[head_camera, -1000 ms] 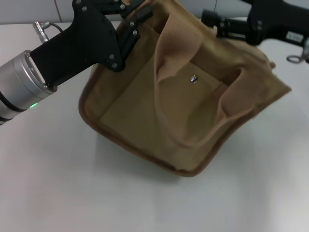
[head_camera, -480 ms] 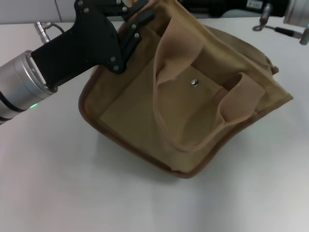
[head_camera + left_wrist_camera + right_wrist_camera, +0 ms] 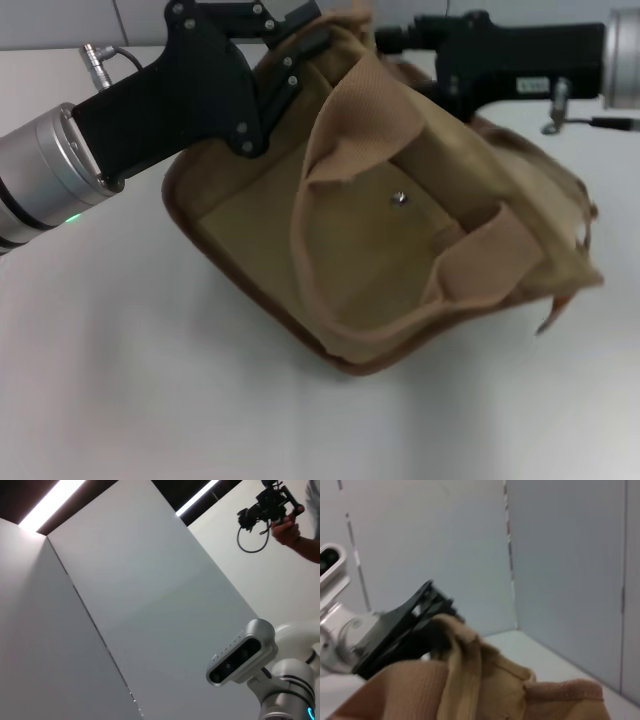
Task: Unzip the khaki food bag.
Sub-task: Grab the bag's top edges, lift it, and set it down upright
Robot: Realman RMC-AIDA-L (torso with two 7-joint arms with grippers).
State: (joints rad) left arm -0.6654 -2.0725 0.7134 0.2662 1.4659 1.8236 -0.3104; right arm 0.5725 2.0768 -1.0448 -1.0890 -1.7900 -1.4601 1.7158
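The khaki food bag lies tilted on the white table, its front pocket and silver snap facing up. My left gripper is shut on the bag's top edge at its far left corner. My right gripper reaches in from the right along the bag's top, its tip behind the raised webbing handle. The zipper is hidden from the head view. The right wrist view shows the bag's top fabric close up, with the left gripper holding its corner. No bag appears in the left wrist view.
Bare white tabletop stretches in front of and to the left of the bag. A grey wall panel runs along the far edge. The left wrist view faces white walls and a robot arm with a wrist camera.
The right arm has come back down and moved left along the bag's top. The bag is in about the same place, but its right end has crumpled and the handle has shifted slightly. The left gripper keeps its hold.
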